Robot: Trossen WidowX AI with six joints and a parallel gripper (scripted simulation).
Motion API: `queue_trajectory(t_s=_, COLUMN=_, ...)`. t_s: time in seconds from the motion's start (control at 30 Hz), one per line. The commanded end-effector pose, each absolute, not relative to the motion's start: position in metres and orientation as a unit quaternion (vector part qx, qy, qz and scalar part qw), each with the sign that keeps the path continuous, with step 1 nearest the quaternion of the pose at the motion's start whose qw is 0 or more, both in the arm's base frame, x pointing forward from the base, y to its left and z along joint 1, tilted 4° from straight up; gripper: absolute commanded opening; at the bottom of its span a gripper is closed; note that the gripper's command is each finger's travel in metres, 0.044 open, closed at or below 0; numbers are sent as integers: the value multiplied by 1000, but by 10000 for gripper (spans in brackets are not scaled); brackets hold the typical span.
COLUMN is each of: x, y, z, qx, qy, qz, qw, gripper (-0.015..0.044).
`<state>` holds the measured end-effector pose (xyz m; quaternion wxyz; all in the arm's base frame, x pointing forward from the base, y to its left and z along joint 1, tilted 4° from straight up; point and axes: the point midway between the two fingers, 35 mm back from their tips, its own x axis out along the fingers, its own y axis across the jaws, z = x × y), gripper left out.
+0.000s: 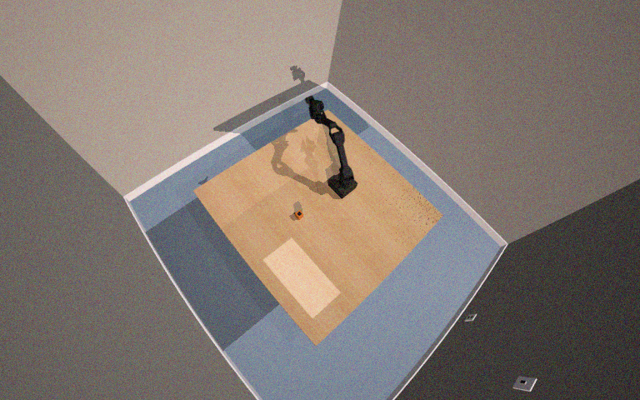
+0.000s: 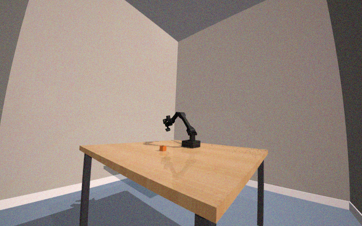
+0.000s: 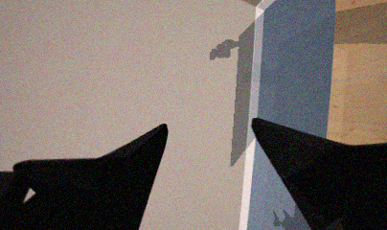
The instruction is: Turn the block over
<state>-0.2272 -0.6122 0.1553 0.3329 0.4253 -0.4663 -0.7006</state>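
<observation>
A small orange block (image 1: 298,214) (image 2: 162,148) rests on the wooden table (image 1: 363,237) (image 2: 205,173), with a dark mark on its top face in the overhead view. My gripper (image 1: 309,102) (image 2: 166,129) (image 3: 208,125) is open and empty. It hangs high in the air near the table's far edge, well away from the block. In the wrist view the two dark fingers stand wide apart, with the wall and floor between them; the block is not in that view.
The arm's black base (image 1: 342,186) (image 2: 190,143) stands on the table behind the block. A paler rectangle (image 1: 301,277) is marked on the table top nearer the front. Walls close the room on all sides.
</observation>
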Motion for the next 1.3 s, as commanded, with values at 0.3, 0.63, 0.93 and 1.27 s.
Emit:
queue_trajectory(t_s=0.3, x=-93, y=-629, z=146, qx=467, qy=-318, qz=-712, qw=418, gripper=440)
queue_trajectory(t_s=0.63, x=68, y=-603, z=139, qx=493, qy=-146, qz=-690, qw=510, gripper=440)
queue_trajectory(t_s=0.93, x=197, y=-544, z=124, qx=478, qy=46, qz=-636, qw=604, gripper=440)
queue_trajectory(t_s=1.27, x=299, y=-448, z=111, qx=422, qy=237, qz=-537, qw=691, gripper=440)
